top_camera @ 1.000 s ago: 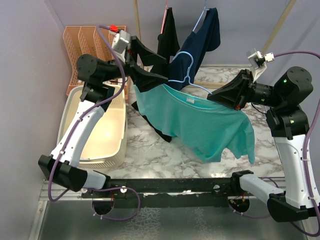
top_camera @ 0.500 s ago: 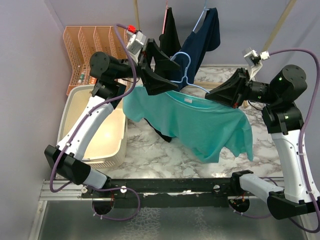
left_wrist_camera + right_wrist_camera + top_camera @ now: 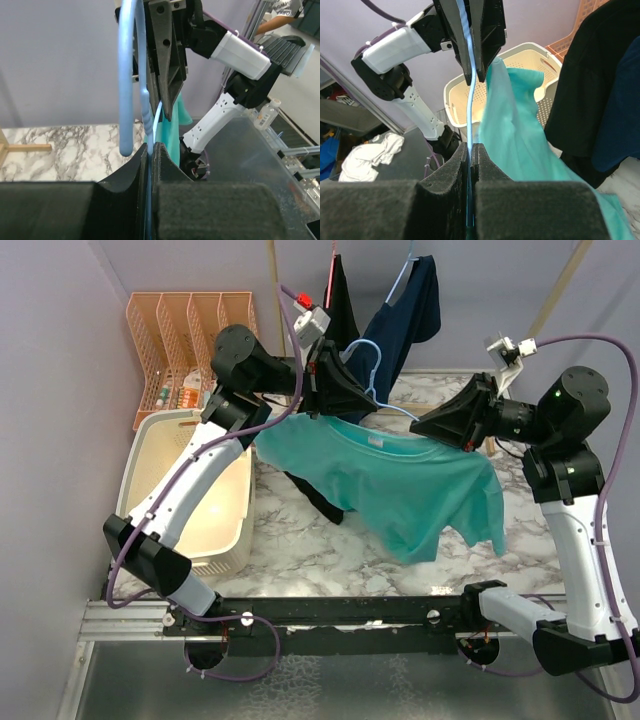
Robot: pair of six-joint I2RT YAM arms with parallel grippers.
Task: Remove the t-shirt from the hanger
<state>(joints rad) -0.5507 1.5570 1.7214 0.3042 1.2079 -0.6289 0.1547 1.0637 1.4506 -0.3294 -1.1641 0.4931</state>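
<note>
A teal t-shirt (image 3: 410, 485) hangs on a light-blue hanger (image 3: 372, 380) held in the air over the marble table. My left gripper (image 3: 362, 405) is shut on the hanger wire just below the hook, at the shirt's collar. In the left wrist view the jaws (image 3: 150, 146) pinch the blue wire, with the hook (image 3: 127, 75) rising in front of them and teal cloth (image 3: 176, 131) beyond. My right gripper (image 3: 420, 426) is shut on the hanger's right arm. In the right wrist view its jaws (image 3: 470, 146) clamp the wire, with the t-shirt (image 3: 515, 130) draped to the right.
A cream laundry basket (image 3: 190, 510) stands at the left, with an orange rack (image 3: 185, 325) behind it. A dark blue garment (image 3: 405, 315) and a black one (image 3: 340, 300) hang at the back. Black cloth (image 3: 318, 498) lies on the table under the t-shirt.
My left arm has swung right and down from the shirt's left shoulder to the hanger's neck, and its open jaws have shut on the wire. The right gripper has kept its grip.
</note>
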